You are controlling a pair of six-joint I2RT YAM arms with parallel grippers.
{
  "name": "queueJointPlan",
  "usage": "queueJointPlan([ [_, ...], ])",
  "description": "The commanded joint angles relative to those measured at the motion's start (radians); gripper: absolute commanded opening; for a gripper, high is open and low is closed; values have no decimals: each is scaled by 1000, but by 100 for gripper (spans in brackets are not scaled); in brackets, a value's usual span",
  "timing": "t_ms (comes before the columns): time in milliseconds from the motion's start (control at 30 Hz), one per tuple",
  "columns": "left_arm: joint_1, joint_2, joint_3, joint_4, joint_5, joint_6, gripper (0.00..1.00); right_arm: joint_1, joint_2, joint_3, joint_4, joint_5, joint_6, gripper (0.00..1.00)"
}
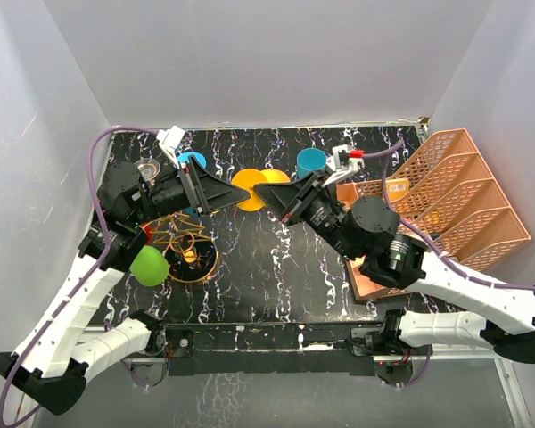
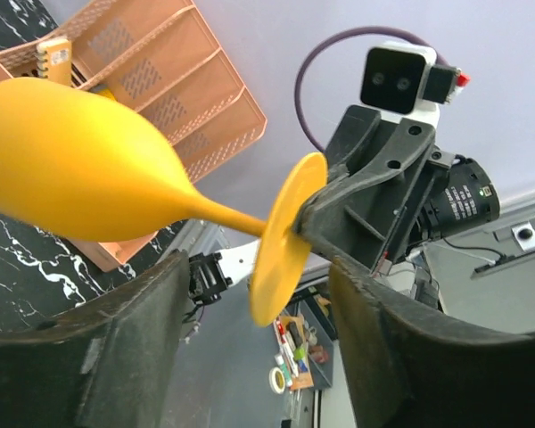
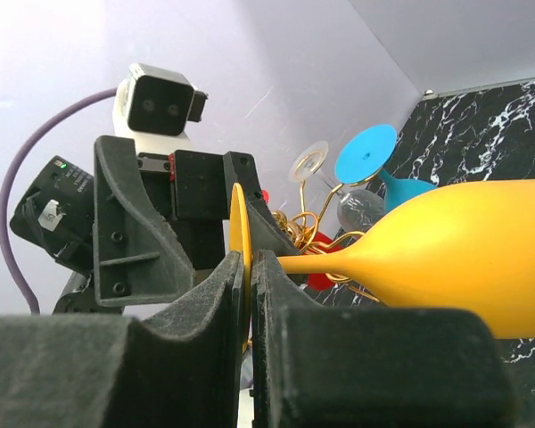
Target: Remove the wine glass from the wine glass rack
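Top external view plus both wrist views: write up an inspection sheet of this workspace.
Surface: black, white-veined table top.
Job's things: yellow wine glass is off the wine glass rack and lies sideways between the two grippers. The rack holds a green glass, a blue glass and a clear glass.
Clutter: peach mesh organiser at the right, teal cup at the back.
Grippers: right gripper jaws shut on the glass's foot. Left gripper jaws open, with the foot between them.
Cables: left purple cable and right purple cable loop clear of the glass.
Surroundings: pale walls on three sides.
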Motion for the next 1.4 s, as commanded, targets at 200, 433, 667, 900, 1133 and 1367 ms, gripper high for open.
queueJointPlan([
  [200, 4, 20, 67, 7, 102, -25, 31, 4, 56, 22, 71, -1, 18, 8],
  [433, 4, -2, -31, 171, 120, -151, 0, 4, -3, -52, 71, 14, 6, 15],
  [667, 5, -27, -15, 99, 37, -90, 0, 4, -82, -76, -47, 139, -290, 64],
  [900, 3, -66, -15, 23, -69, -59, 0, -6, -147, -209, -20, 276, -549, 86],
  [1133, 4, -43, -2, 93, -62, -144, 0, -228, -151, -316, 55, -89, -463, 94],
  [1367, 4, -41, -32, 221, -39, -285, 0, -557, -76, -361, 320, -818, -149, 100],
])
